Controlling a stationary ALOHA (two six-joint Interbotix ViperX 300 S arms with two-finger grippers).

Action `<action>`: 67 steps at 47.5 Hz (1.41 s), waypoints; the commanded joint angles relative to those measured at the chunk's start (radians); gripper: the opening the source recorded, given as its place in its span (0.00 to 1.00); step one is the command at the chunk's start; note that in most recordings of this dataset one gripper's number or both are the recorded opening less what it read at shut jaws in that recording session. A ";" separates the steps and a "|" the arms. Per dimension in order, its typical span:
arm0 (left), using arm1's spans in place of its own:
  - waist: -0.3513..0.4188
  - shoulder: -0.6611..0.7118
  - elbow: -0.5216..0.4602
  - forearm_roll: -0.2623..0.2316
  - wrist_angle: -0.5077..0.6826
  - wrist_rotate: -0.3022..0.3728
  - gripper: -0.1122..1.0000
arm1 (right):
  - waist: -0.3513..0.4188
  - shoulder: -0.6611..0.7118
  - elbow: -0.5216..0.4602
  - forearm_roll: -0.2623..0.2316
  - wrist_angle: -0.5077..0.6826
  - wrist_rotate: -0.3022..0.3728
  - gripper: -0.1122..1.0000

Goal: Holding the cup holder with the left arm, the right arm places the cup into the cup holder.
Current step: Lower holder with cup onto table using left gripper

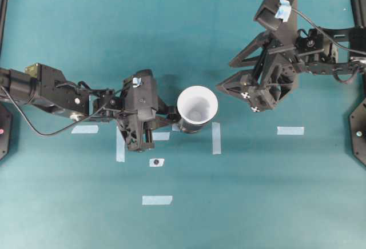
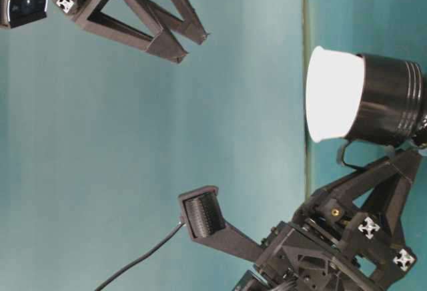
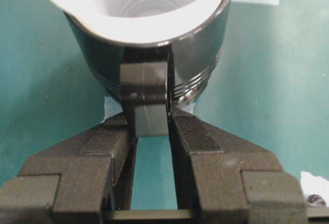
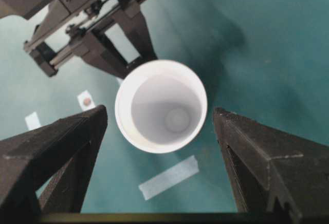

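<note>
Pinched on the stubby handle of the black cup holder [image 3: 195, 64] are the jaws of the left gripper [image 3: 151, 126]. Inside the holder sits the white paper cup [image 1: 197, 107], mid-table. Right gripper [image 4: 159, 126] hovers above, jaws spread wide, touching nothing.

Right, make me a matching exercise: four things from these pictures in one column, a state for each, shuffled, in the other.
1. white tapered paper cup
2. glossy black round cup holder
3. left gripper
4. right gripper

a. jaws wide open, empty
b. clamped on the stubby handle
c. seated inside the holder
d. held by its handle

Pairs: 1-c, 2-d, 3-b, 4-a
</note>
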 commanded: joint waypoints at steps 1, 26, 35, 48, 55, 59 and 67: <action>0.000 -0.032 -0.023 0.005 0.014 0.002 0.32 | 0.003 -0.041 -0.009 0.003 -0.009 0.011 0.91; -0.003 -0.034 -0.064 0.005 0.061 0.011 0.74 | 0.015 -0.031 -0.009 0.003 -0.011 0.012 0.91; -0.005 -0.049 -0.064 0.005 0.064 0.011 0.83 | 0.020 -0.029 -0.008 0.003 -0.011 0.012 0.91; -0.005 -0.075 -0.057 0.005 0.107 0.012 0.89 | 0.021 -0.029 0.005 0.003 -0.023 0.043 0.91; -0.005 -0.084 -0.052 0.005 0.133 0.011 0.90 | 0.025 -0.029 0.014 0.002 -0.052 0.060 0.91; -0.005 -0.100 -0.046 0.005 0.133 0.012 0.90 | 0.028 -0.029 0.015 0.000 -0.071 0.060 0.91; -0.005 -0.140 -0.020 0.005 0.132 0.014 0.90 | 0.028 -0.029 0.018 -0.002 -0.077 0.058 0.90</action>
